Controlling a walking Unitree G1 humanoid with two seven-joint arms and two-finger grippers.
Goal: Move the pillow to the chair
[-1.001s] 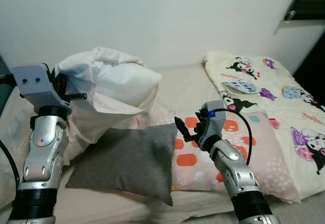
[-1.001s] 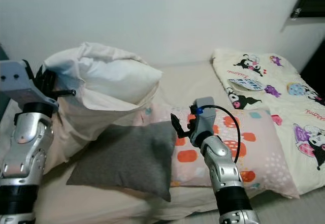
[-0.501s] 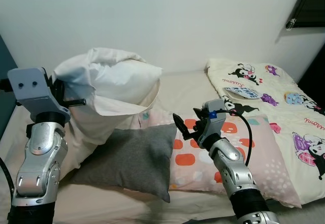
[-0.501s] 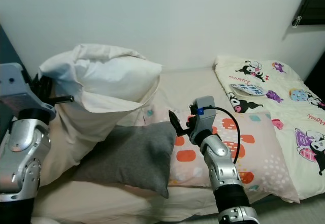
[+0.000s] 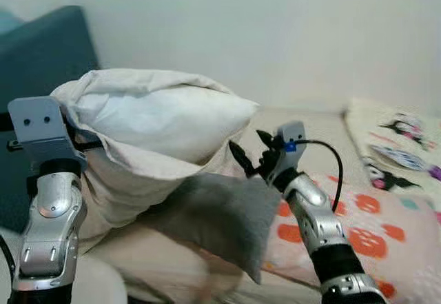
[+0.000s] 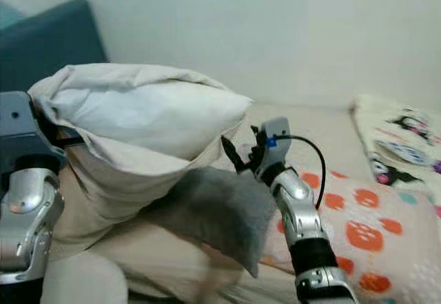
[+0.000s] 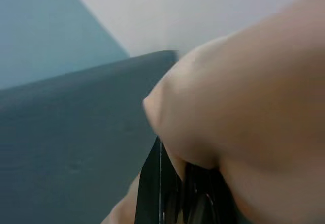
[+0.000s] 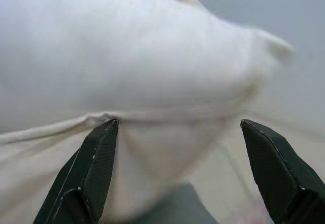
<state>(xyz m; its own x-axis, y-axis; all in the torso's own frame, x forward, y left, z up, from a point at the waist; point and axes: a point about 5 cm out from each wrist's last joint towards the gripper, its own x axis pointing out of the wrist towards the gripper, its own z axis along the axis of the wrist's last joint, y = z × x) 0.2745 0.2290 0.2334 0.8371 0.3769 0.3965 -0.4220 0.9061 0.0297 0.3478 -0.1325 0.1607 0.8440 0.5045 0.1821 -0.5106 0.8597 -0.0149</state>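
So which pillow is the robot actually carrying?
Look at the bed against the pale wall. Raised above it, clamped in the left gripper, is the big puffy cream-white pillow. The flat grey cushion and orange-spotted pillow lie below it.

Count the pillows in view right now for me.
3: a white pillow held up by the left gripper, a grey pillow below it, and a spotted pillow on the bed's right. More may be hidden.
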